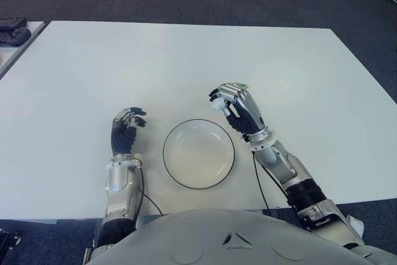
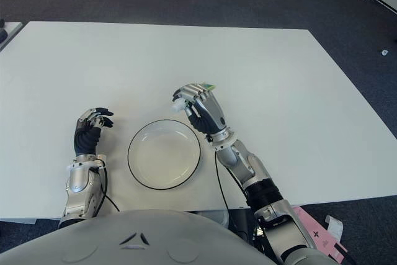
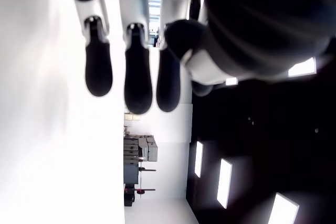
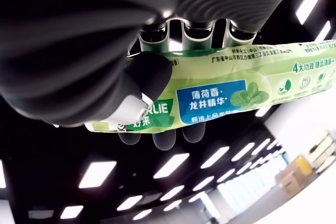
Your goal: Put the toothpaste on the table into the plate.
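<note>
The right hand [image 1: 239, 107] is raised just beyond the far right edge of the white plate [image 1: 198, 153], fingers curled around a toothpaste tube [image 4: 220, 90]. In the right wrist view the tube is pale green with a blue label panel and a mint-leaf picture, and it lies across the palm: three fingers wrap over its far side while the black-padded thumb [image 4: 147, 74] presses its near face. From the head camera only the white cap end [image 1: 216, 107] shows at the hand's left side, and a sliver of green [image 1: 244, 85] at the top of the knuckles. So the toothpaste is off the white table [image 1: 186, 54], clasped in that hand, not in the plate.

The plate, round and white with a thin dark rim, sits on the table close to the near edge, between the two hands, and nothing lies in it.

The left hand [image 1: 127, 130] shows to the left of the plate, near it but apart. Its fingers [image 3: 137, 85] hang loosely bent and hold nothing.

A dark object [image 1: 13, 29] lies on another surface at the far left.
</note>
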Controlling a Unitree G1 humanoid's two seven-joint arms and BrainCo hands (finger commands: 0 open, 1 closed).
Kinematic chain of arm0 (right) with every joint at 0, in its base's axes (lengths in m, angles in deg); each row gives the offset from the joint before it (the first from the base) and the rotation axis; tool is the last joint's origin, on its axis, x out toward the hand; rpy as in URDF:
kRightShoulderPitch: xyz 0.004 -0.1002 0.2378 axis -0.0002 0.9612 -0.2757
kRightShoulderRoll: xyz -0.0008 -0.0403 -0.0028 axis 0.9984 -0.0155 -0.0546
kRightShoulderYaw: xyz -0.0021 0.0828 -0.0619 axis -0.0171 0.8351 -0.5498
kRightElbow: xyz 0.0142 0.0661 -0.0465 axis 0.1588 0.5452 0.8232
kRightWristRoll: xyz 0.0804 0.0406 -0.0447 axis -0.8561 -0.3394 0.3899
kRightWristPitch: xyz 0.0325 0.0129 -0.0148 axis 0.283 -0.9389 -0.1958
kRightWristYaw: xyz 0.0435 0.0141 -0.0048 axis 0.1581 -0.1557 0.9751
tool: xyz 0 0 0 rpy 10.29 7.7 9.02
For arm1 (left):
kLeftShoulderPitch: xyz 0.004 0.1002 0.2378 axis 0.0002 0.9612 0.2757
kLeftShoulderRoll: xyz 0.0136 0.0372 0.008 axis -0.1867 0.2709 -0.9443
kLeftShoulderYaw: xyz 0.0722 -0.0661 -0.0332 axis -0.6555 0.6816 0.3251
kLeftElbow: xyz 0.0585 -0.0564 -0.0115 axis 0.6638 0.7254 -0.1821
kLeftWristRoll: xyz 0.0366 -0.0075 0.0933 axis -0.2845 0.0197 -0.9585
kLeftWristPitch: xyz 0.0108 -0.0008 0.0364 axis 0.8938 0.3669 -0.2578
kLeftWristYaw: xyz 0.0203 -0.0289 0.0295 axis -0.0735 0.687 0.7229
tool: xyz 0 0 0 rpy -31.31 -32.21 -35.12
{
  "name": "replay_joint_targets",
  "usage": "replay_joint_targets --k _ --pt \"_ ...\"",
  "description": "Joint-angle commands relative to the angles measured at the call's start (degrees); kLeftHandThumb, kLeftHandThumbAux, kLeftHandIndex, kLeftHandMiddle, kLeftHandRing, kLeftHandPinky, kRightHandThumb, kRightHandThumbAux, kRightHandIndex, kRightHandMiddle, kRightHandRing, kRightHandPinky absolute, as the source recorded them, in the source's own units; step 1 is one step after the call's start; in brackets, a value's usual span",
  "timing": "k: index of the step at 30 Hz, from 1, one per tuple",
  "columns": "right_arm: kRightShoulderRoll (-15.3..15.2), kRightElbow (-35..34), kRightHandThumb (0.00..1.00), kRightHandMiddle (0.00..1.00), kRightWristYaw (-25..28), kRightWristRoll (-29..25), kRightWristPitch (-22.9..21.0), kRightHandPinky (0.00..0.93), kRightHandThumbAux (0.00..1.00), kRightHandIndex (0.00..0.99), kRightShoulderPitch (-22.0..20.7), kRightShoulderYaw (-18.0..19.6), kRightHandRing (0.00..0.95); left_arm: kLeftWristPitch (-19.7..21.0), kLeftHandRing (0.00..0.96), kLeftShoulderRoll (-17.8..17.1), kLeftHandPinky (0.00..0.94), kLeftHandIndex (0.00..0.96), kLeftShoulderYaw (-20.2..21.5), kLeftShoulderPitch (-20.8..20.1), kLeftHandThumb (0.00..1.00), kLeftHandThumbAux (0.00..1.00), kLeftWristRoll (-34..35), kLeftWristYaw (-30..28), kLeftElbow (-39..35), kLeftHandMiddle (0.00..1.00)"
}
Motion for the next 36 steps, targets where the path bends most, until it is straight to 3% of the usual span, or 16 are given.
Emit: replay_joint_targets --k 1,7,10,12,18,26,27,30,36 --pt "-1.0 -0.5 1.000 0.417 4.1 -1.1 2.5 0.505 0.667 0.421 -0.6 -0.8 0.481 2.9 0.579 0.6 0.549 0.425 -0.2 2.3 0.837 0.677 0.2 0.0 5.2 0.476" --pt "-2.8 -1.5 1.000 0.421 11.5 -2.3 3.9 0.522 0.666 0.417 -0.2 -2.3 0.486 2.8 0.581 0.6 0.554 0.426 -0.2 2.3 0.837 0.677 0.1 0.0 5.4 0.475" --pt "-3.9 -2.5 0.965 0.457 16.7 -4.4 3.3 0.642 0.659 0.411 0.3 -3.0 0.525 2.8 0.582 0.6 0.556 0.425 -0.2 2.3 0.837 0.677 0.1 0.0 5.5 0.476" --pt "-4.3 -3.1 0.956 0.485 20.2 -7.0 2.4 0.698 0.657 0.401 0.6 -3.4 0.548 2.9 0.583 0.6 0.556 0.424 -0.2 2.2 0.836 0.677 0.1 0.0 5.6 0.476" --pt "-4.4 -5.3 0.951 0.518 29.7 -13.7 -1.6 0.750 0.654 0.392 2.0 -4.0 0.573 2.7 0.582 0.6 0.550 0.424 -0.3 2.2 0.836 0.678 0.2 -0.2 5.8 0.476" --pt "-3.3 -6.3 0.953 0.511 36.0 -14.9 -5.8 0.813 0.652 0.415 3.0 -4.5 0.564 2.1 0.579 0.7 0.548 0.424 -0.3 2.2 0.836 0.678 0.3 -0.2 6.1 0.475" --pt "-3.1 -6.0 0.915 0.503 36.3 -14.7 -6.0 0.831 0.658 0.425 3.1 -4.7 0.644 2.0 0.580 0.7 0.554 0.424 -0.3 2.2 0.836 0.678 0.2 -0.2 6.1 0.475" --pt "-2.7 -4.8 0.871 0.495 37.4 -14.6 -5.7 0.860 0.665 0.438 3.0 -5.3 0.755 1.5 0.583 0.7 0.565 0.423 -0.4 2.2 0.836 0.678 0.1 -0.1 6.2 0.476" --pt "-2.3 -1.7 0.851 0.490 40.7 -16.7 -4.7 0.882 0.669 0.444 2.2 -6.1 0.830 1.4 0.585 0.7 0.571 0.426 -0.4 2.4 0.837 0.678 -0.6 0.4 6.1 0.475"
